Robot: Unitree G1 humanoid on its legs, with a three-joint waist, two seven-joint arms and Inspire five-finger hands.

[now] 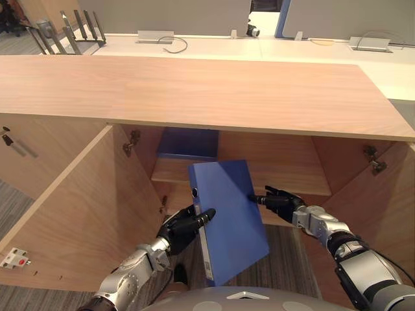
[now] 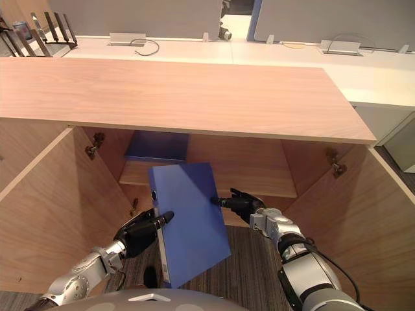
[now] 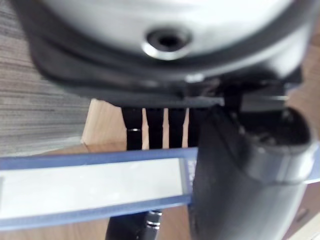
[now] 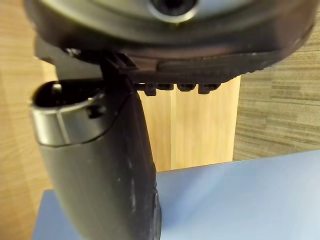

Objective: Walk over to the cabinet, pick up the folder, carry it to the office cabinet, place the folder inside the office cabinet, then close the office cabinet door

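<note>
Item: blue folder [image 1: 230, 220]; location: held between the two hands in front of the open office cabinet [image 1: 194, 91], not yet inside.

Left hand [image 1: 181, 227]: clasped on the spine edge; in its wrist view the thumb [image 3: 240, 190] lies across the near face of the folder [image 3: 90, 185] and the fingers [image 3: 155, 127] run straight down behind it; a pinch, as judged.

Right hand [image 1: 282, 201]: on the opposite, open edge, fingertips pointing inward at the cover; in its wrist view the thumb [image 4: 100, 175] rests on the blue cover [image 4: 240, 200]; the fingers are spread open; judged a touch, not a pinch.

Orientation: the long axis runs from a far end, ahead of both sets of fingertips, back to a near end below the wrists; the cover is tipped and skewed, its far end leaning toward the left hand's side and its near corner swinging toward the right.

Governing relation: the cabinet opening lies straight ahead of both hands; the inner shelf [image 1: 285, 172] is just beyond the folder's far end; neither hand is clearly nearer.

Also present: a second blue folder [image 1: 188, 142] lying flat on the shelf, ahead of the left hand; left door [image 1: 78, 214] and right door [image 1: 382, 220] swung wide, outboard of each hand.

Step, as judged: placement pending; a forward push along the long axis seems called for; door closing not yet begun.
</note>
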